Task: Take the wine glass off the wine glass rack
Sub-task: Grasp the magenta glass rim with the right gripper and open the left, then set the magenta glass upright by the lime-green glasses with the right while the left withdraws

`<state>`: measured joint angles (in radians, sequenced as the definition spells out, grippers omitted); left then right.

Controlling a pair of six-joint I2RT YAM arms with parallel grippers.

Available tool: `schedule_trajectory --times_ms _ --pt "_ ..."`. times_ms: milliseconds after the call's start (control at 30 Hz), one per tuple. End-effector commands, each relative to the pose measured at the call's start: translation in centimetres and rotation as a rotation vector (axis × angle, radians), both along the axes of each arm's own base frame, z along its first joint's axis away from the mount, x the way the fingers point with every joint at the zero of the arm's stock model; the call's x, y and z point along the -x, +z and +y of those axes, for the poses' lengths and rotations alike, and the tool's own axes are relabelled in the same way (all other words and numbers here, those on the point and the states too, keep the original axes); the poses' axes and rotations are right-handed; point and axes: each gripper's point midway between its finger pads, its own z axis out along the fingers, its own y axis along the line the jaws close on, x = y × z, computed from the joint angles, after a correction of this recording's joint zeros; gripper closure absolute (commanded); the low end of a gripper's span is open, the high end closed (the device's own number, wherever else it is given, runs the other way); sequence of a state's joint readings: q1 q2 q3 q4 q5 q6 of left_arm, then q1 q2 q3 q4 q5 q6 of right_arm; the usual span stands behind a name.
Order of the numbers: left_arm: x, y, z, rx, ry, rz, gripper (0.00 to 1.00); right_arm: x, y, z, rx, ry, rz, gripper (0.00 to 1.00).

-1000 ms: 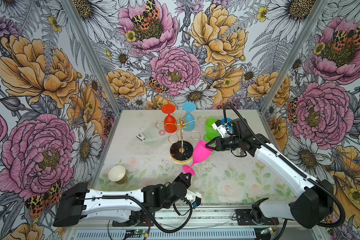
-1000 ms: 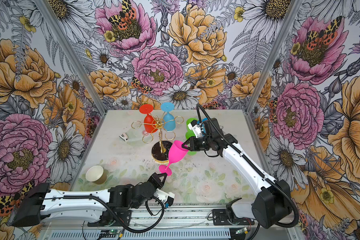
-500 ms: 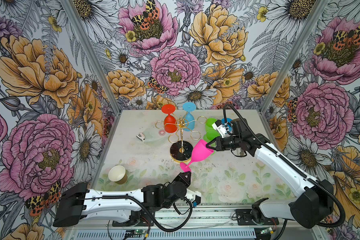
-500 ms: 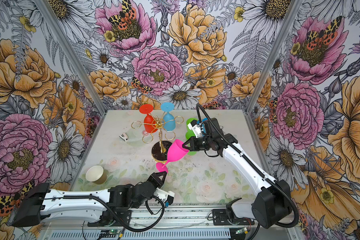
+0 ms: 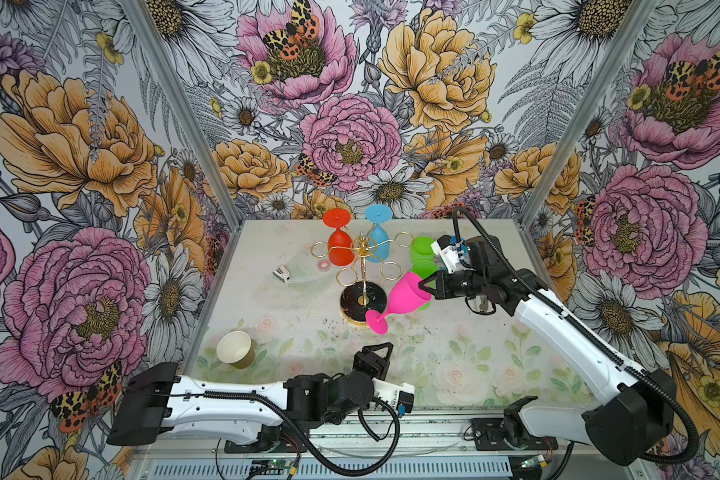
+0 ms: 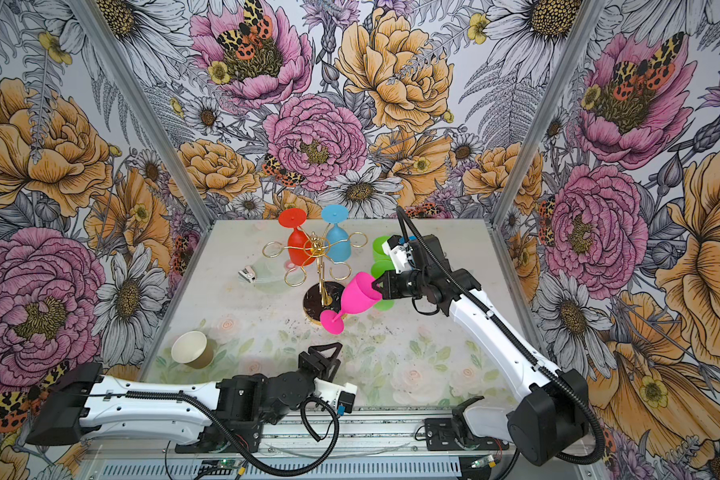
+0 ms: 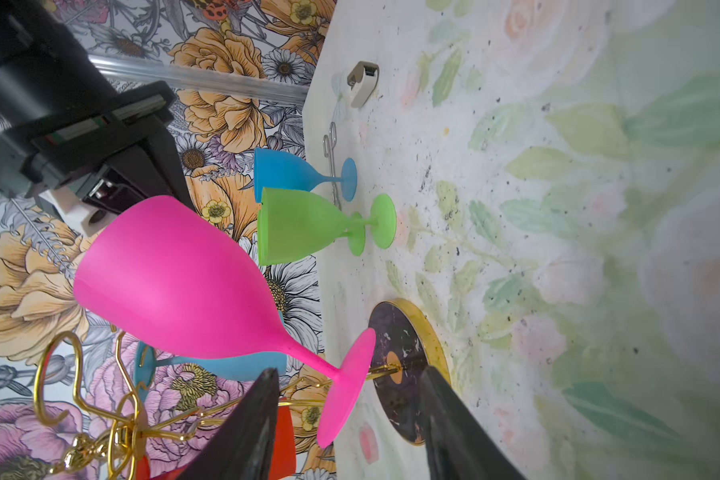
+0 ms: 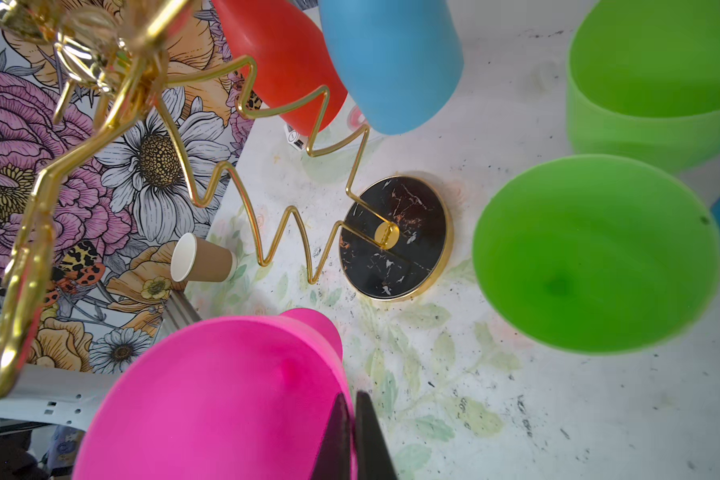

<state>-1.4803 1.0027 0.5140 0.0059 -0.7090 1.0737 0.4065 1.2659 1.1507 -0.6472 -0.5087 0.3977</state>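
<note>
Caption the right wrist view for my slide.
Right gripper pinches the rim of the pink plastic wine glass, near the gold wire wine glass rack.

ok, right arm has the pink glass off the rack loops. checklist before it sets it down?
1. Right gripper shut on the pink glass at its rim: ok.
2. Left gripper open, apart from the glass's foot in both top views: ok.
3. Pink glass clear of the rack loops: ok.
4. Foot clear of the rack base: cannot tell. They overlap in both top views.
5. Glass upright for set-down: not ok. It is tilted, foot low toward the left arm.
6. Room behind the bowl: cannot tell. The green glasses stand close by, and contact is unclear.
</note>
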Motion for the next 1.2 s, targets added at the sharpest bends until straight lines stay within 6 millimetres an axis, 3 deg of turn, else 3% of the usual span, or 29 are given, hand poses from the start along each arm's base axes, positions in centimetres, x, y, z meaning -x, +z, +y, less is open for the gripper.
schedule_trajectory --times_ms 0,133,300,433,667,800,1167 --pt "0.4 5.1 -0.6 0.377 0.054 0.187 0.37 -0.3 0.3 -1.3 0.062 -0.040 -0.081 1.00" --pt "0.3 8.0 0.9 0.607 0.099 0.301 0.25 -0.1 -0.2 -1.8 0.092 -0.051 -0.096 1.00" --pt "-2.1 10.8 5.6 0.868 0.297 0.438 0.20 0.9 -1.6 -2.0 0.120 -0.054 -0.082 1.00" --pt "-4.3 10.6 9.2 0.952 0.469 0.552 0.19 1.8 -3.2 -3.1 0.160 -0.089 -0.066 1.00" --pt "-5.7 10.9 12.2 1.050 0.579 0.599 0.15 2.7 -5.7 -8.0 0.322 -0.278 -0.055 1.00" --pt "-6.6 10.6 14.2 1.125 0.649 0.626 0.14 2.7 -6.0 -10.8 0.439 -0.371 -0.056 1.00" --pt "-7.4 9.4 18.5 1.176 0.830 0.617 0.11 0.1 -5.4 -15.2 0.573 -0.541 -0.062 1.00"
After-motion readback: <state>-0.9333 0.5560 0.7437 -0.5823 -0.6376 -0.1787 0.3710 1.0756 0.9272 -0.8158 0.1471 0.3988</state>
